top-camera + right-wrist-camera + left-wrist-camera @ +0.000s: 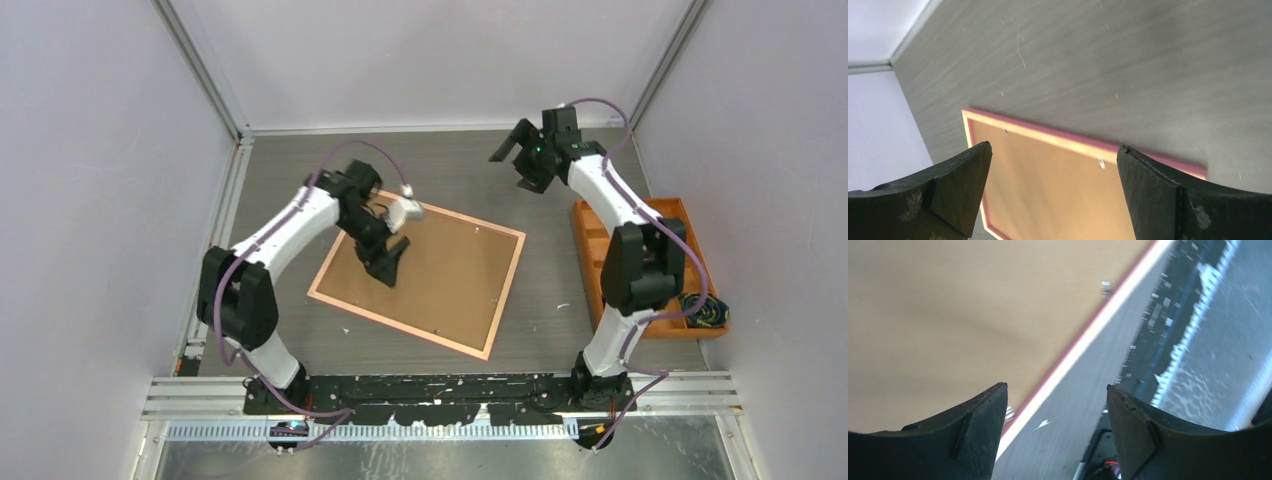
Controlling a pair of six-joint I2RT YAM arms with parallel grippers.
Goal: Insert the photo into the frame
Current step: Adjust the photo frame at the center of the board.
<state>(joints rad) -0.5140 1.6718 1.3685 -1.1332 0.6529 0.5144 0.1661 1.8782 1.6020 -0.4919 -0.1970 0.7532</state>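
1. The frame [509, 293] lies flat, back up, in the middle of the bench [560, 180]. The brown backing board [450, 285] sits inside its rim. The photo shows in no view; it may lie under the board, but that cannot be told.
2. The left fingers [980, 432] are spread with nothing between them, well above the board's left part. The right fingers [955, 192] are spread and empty too, raised well apart from the frame, toward the far wall.
3. If the board is not fully seated, or the small tabs [1106, 288] at the rim are not turned over it, lifting the frame could let the board slip out.
4. A finger coming down on the board's edge could tip it or shove the frame across the bench.
5. The orange tray [581, 235] stands at the right. Its nearest compartment holds a dark bundle [705, 310] with yellow and teal markings. The other compartments look empty, though the right arm hides part of them.
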